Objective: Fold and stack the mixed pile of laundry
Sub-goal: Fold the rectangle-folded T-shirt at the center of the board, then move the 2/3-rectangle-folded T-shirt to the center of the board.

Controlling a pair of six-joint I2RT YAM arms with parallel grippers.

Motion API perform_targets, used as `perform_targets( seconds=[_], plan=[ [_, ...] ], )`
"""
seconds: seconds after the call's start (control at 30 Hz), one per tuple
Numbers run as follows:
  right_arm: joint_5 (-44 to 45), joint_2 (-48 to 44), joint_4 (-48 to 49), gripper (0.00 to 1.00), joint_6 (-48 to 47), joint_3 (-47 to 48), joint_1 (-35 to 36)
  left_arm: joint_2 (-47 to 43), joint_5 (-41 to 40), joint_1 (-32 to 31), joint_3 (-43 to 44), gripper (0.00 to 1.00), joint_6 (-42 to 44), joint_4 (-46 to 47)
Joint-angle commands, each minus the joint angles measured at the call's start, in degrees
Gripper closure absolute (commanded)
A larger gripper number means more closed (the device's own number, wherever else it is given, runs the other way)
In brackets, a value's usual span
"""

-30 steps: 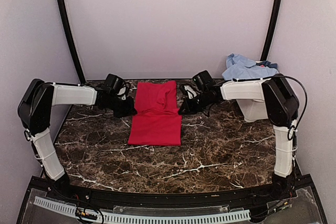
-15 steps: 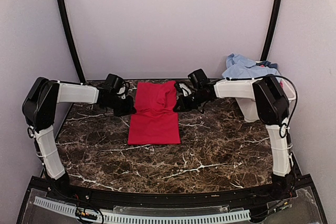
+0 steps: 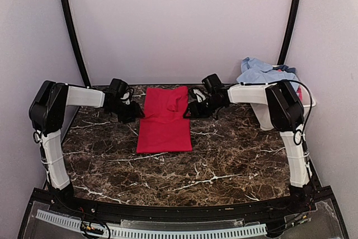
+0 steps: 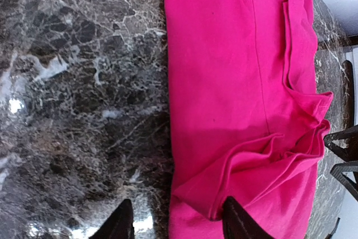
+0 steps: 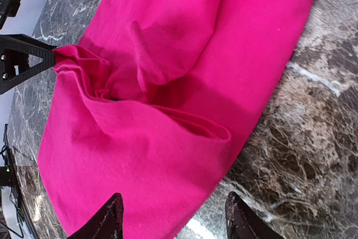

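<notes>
Red garment (image 3: 165, 124) lies flat on marble table (image 3: 235, 160), top folded over. Left gripper (image 4: 178, 225) jaws apart, straddling its left edge, gripping nothing. Right gripper (image 5: 173, 221) same at right edge. Light-blue shirt (image 3: 260, 72) heaped far right.

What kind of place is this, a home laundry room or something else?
Most likely a robotics test cell, not a home: a left arm and right arm bolted at the edge of a marble-pattern table, blank panel walls around it, and laundry in a white tub.
</notes>
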Motion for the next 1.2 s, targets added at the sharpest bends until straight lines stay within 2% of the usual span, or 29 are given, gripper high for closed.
perform_targets(
  seconds=[0.0,0.1,0.17,0.37,0.53,0.7,1.03,1.17],
  plan=[
    [0.74,-7.31,-0.91,0.39,-0.6,-1.76,-1.28,-7.61,-2.55,0.94,-0.73,0.44,1.03,-2.19],
    [0.86,-12.44,-1.58,0.33,-0.93,-6.52,-1.59,-13.79,-4.72,1.02,-4.31,0.36,0.93,-3.83],
    [-0.93,-15.75,-1.6,0.32,-0.75,-10.51,-1.55,-17.75,-3.96,1.03,-7.8,0.34,0.97,-4.55],
    [-5.28,-24.81,3.05,0.38,3.27,-24.42,0.64,-26.41,3.42,0.23,-20.07,0.32,-2.47,-0.53],
    [-6.15,-26.83,6.09,0.45,6.73,-31.76,4.72,-28.93,3.65,-4.33,-26.75,0.4,-4.78,-0.29],
    [-6.37,-24.56,9.95,0.5,9.57,-35.5,7.62,-29.01,4.1,-7.8,-32.06,0.46,-8.36,2.21],
    [-6.95,-18.51,12.5,0.56,11.33,-34.29,8.74,-28.66,5.88,-8.32,-35.97,0.57,-9.96,5.14],
    [-6.46,-17.78,13.18,0.64,11.73,-34.72,8.88,-26.8,7.13,-8.37,-35.98,0.63,-9.98,7.51]
  ],
)
